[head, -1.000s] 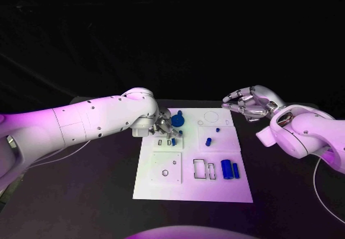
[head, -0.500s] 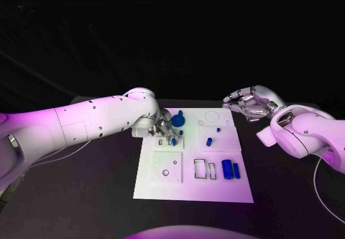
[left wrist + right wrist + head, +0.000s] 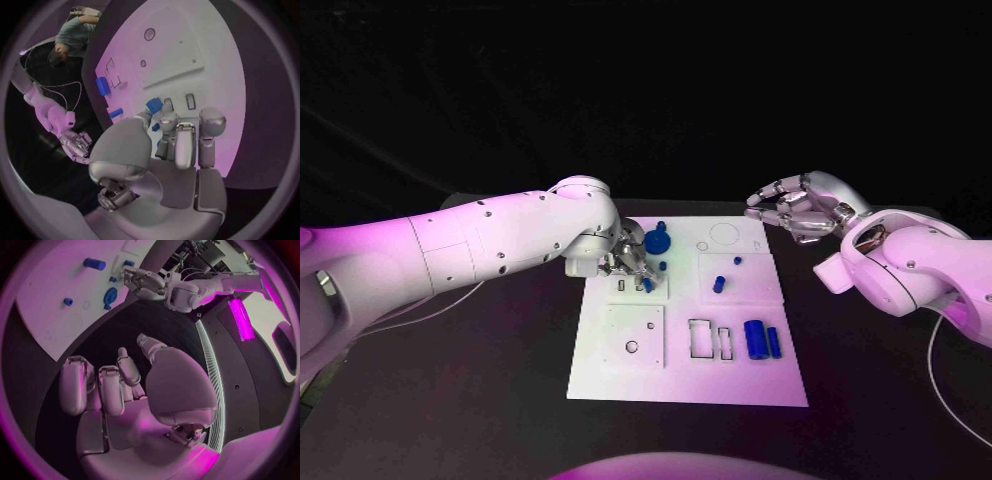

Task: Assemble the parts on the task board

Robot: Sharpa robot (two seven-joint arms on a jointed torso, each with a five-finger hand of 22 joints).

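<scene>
Where the black table (image 3: 473,400) carries the task board (image 3: 687,375), the entries are placed by that white plate.

Left hand (image 3: 623,262): over the board's far-left part, fingers bent down onto a small blue part (image 3: 648,284) standing at a pair of slots; whether the fingers clasp it cannot be told.

Right hand (image 3: 795,213): raised just beyond the board's far-right corner, fingers curled inward, nothing between them.

Round blue part (image 3: 656,240): far edge of the board, left of a circular outline (image 3: 724,234).

Small blue peg (image 3: 718,285): middle of the board.

Blue cylinder (image 3: 754,339), with a slimmer blue bar (image 3: 773,343) just beside it: near-right part of the board, right of two rectangular slots (image 3: 710,339).
</scene>
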